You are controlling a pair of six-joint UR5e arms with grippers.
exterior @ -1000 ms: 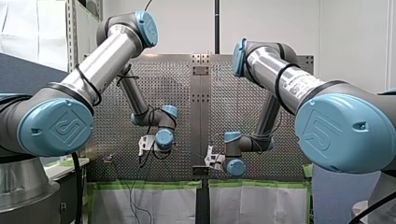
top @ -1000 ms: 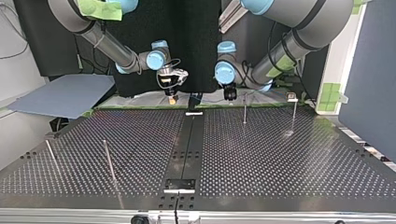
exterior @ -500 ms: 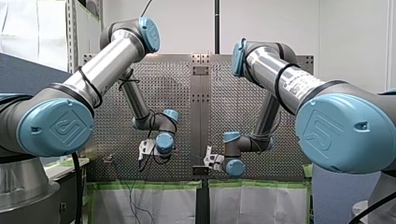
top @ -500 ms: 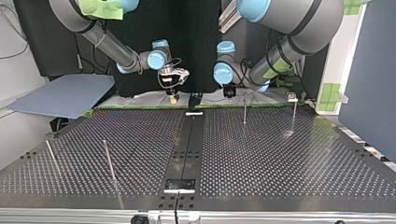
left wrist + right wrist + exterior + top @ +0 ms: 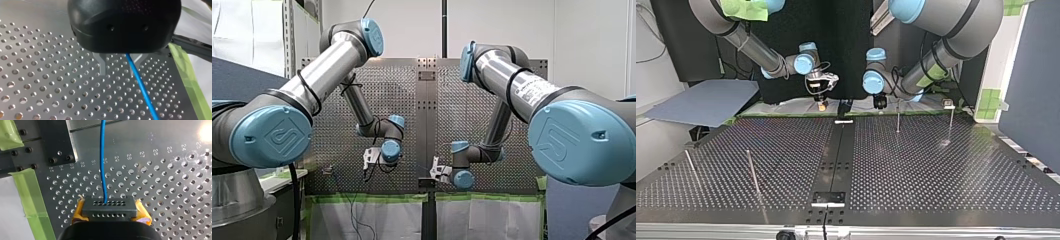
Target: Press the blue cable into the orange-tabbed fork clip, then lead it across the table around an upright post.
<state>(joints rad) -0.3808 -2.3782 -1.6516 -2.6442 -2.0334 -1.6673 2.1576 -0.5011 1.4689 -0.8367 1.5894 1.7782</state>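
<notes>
My right gripper [image 5: 110, 213] has its yellow-padded fingers [image 5: 78, 213] clamped on a black perforated block [image 5: 109, 206]. The thin blue cable [image 5: 102, 157] runs from it straight ahead, lengthwise over the silver perforated bench [image 5: 162, 182]. On my left gripper [image 5: 119, 65], the metal fingers [image 5: 102, 65] stand apart, and the cable passes between them, close by one finger.

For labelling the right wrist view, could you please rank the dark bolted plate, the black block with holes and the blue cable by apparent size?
1. dark bolted plate
2. black block with holes, though it sits nearest the camera, which flatters it
3. blue cable, long but very thin
</notes>
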